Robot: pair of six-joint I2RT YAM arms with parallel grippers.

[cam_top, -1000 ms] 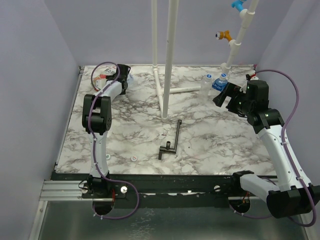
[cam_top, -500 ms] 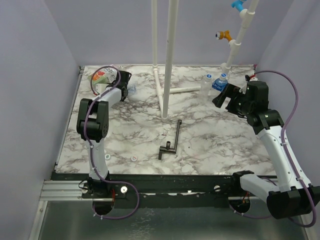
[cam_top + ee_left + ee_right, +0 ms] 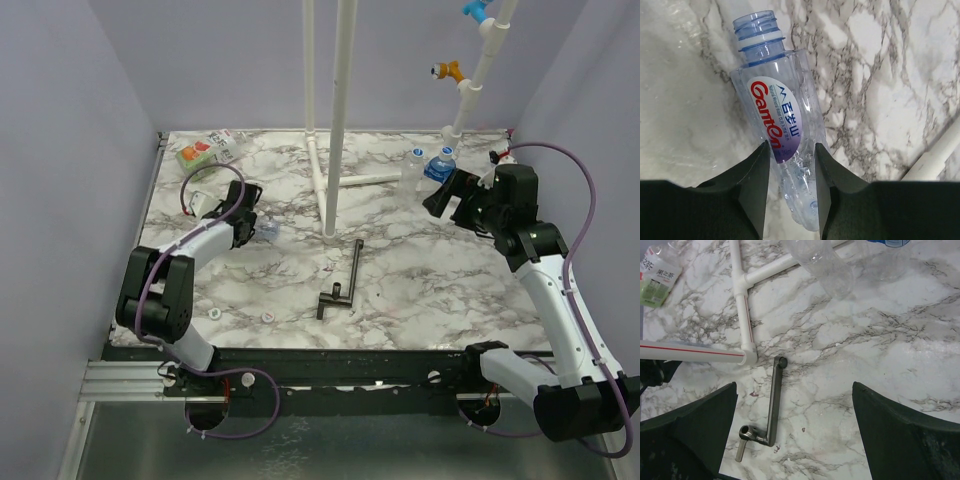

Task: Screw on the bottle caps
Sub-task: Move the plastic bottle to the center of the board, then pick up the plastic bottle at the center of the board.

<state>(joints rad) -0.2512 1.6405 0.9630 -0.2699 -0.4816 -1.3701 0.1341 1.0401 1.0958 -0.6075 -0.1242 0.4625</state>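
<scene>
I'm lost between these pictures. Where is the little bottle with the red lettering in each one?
Top external: the bottle is left of centre, left of the white pipes.
Left wrist: mid-picture, uncapped neck at the top, between the left fingers.
Right wrist: not in it.
Shared landmark: the white pipes, lower-right corner in the left wrist view, upper left in the right wrist view.

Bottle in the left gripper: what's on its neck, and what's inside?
No cap: the neck of the bottle is open, with bare threads. Its clear body looks empty. The left gripper covers its lower sides, so those parts are hidden.
</scene>
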